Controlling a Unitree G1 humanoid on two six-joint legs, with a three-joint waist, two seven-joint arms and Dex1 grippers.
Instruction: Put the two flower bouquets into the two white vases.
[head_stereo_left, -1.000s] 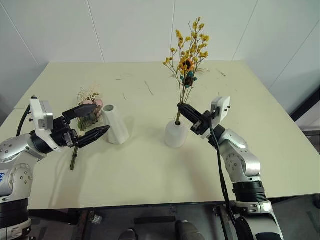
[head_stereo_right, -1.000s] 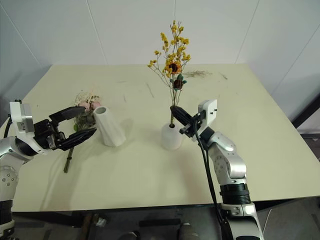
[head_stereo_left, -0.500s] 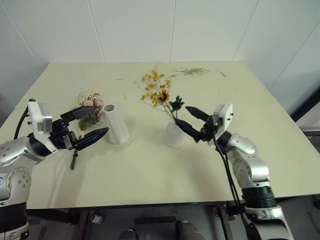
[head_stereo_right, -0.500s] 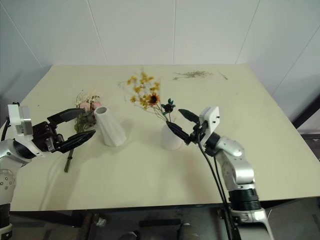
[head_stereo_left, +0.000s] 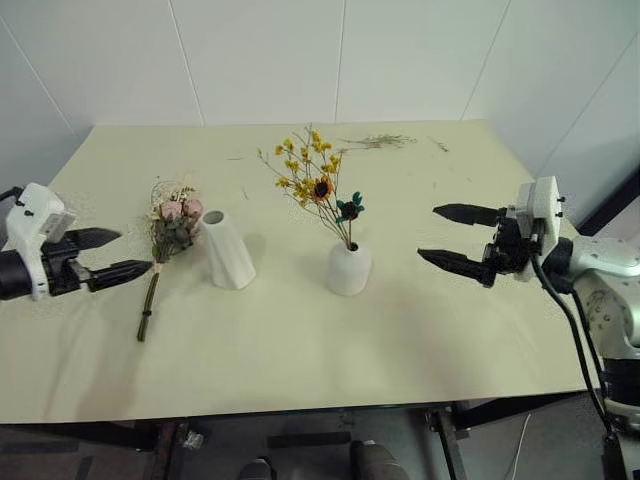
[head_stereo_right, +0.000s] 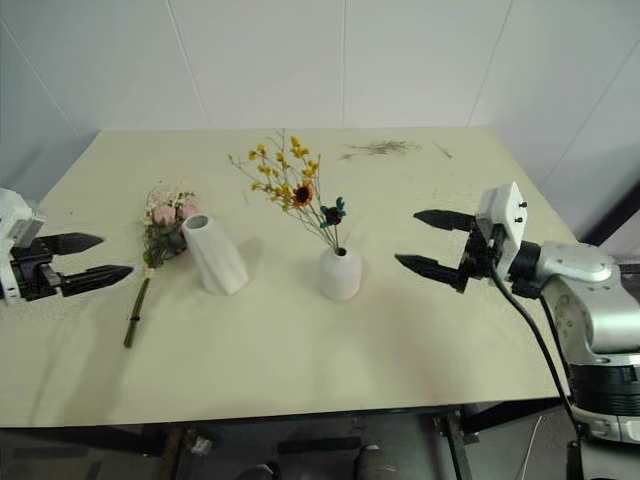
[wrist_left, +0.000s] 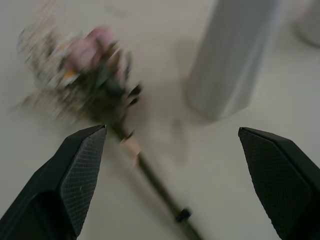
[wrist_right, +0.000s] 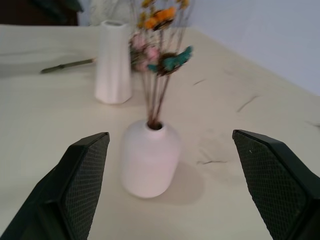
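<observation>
Above the table (head_stereo_left: 300, 330), both pincers gape wide, the left pincer (head_stereo_left: 112, 255) cut off.

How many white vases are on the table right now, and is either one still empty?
2. The taller faceted white vase stands empty beside the pink rose bouquet lying on the table. The short rounded white vase to its right holds the yellow bouquet.
</observation>
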